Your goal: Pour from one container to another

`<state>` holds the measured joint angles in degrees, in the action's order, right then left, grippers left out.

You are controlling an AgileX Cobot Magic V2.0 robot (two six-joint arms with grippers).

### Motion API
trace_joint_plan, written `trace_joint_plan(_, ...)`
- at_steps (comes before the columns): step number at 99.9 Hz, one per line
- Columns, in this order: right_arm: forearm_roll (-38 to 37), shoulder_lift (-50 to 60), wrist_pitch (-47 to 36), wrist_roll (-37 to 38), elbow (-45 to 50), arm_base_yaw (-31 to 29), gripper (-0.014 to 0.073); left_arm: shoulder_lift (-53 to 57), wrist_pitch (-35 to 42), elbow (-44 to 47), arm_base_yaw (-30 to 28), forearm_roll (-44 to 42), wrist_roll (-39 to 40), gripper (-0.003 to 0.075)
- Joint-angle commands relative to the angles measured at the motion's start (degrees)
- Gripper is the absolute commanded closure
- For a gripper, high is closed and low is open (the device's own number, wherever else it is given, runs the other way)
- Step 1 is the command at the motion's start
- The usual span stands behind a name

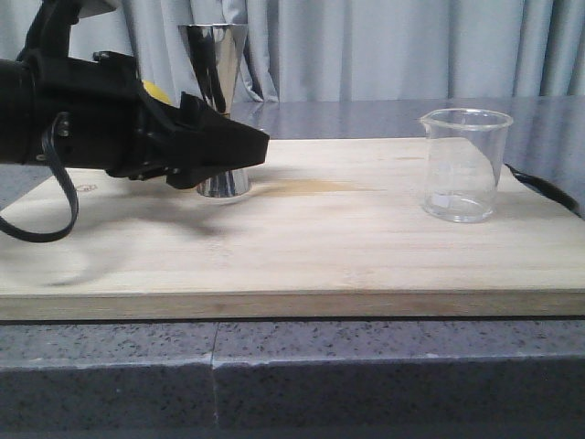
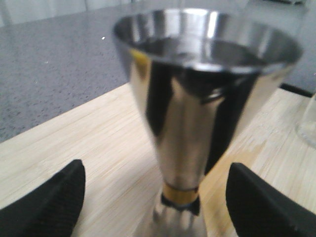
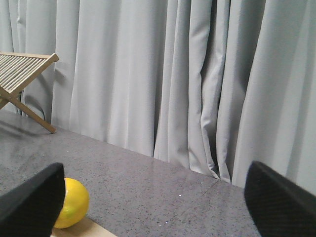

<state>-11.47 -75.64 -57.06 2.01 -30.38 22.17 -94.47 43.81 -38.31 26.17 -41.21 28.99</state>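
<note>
The steel hourglass jigger (image 1: 212, 64) stands upright at the back left of the wooden board (image 1: 320, 238). My left gripper (image 1: 242, 146) reaches in from the left at its lower half and hides part of it. In the left wrist view the jigger (image 2: 192, 113) fills the middle, with its gold band low between the fingers. The left gripper (image 2: 155, 173) is open, and each black pad stands clear of the steel. The clear glass beaker (image 1: 463, 165) stands upright on the board's right side, untouched; its edge (image 2: 308, 123) shows past the jigger. My right gripper (image 3: 154, 170) is open on nothing, facing the curtains.
A yellow lemon (image 1: 155, 91) lies behind the left arm, also seen as a lemon (image 3: 71, 202) by the board's corner. A slatted wooden rack (image 3: 19, 74) stands on the grey counter. A brownish stain (image 1: 311, 187) marks the board. A black strip (image 1: 544, 187) lies at the board's right edge.
</note>
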Motion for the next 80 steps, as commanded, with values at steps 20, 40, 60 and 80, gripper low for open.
trace_joint_plan(20, 0.6, 1.63, -6.13, -0.02, -1.9, 0.01, -0.0073, 9.56, -4.25, -1.53, -0.18, -0.31, 8.33, 0.016)
trace_joint_plan(40, 1.12, 1.63, -6.76, -0.02, -1.9, 0.01, -0.0073, 14.56, -9.08, -1.53, -0.18, -15.42, 26.81, 0.0161)
trace_joint_plan(60, 1.16, 1.63, -6.85, -0.02, -1.9, 0.01, -0.0073, 20.17, -10.09, -1.53, -0.18, -30.99, 40.9, 0.0162)
trace_joint_plan(80, 5.06, 1.63, -6.71, -0.02, -1.9, 0.01, -0.0073, 28.65, -17.83, -1.53, -0.18, -47.33, 53.86, 0.0162)
